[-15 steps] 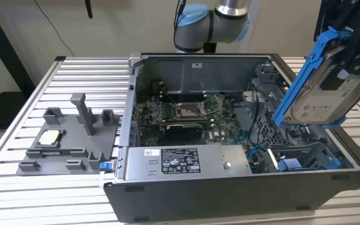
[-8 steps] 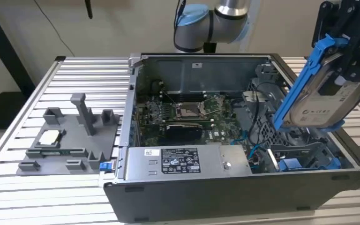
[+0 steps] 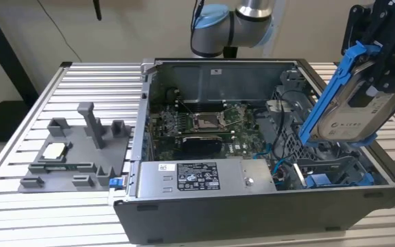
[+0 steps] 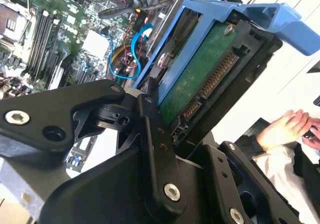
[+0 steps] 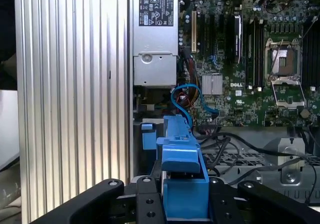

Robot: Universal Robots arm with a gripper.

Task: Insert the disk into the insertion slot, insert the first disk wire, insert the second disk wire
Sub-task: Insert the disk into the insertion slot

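I am gripping the disk (image 3: 348, 116) in its blue carrier, my gripper (image 3: 374, 77) clamping tight on its upper end. I am holding it tilted in the air over the open computer case (image 3: 204, 216), above the insertion slot (image 3: 328, 164) at the exterior view's right.

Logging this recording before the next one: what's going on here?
The robot arm's end effector grips a flat silver-grey hard drive in a bright blue plastic carrier frame. It holds the drive tilted above the open grey metal computer case, at the exterior view's right. The drive is not yet in the narrow grey metal drive bay below it. A person's hand shows in the second wrist view, apart from the drive.
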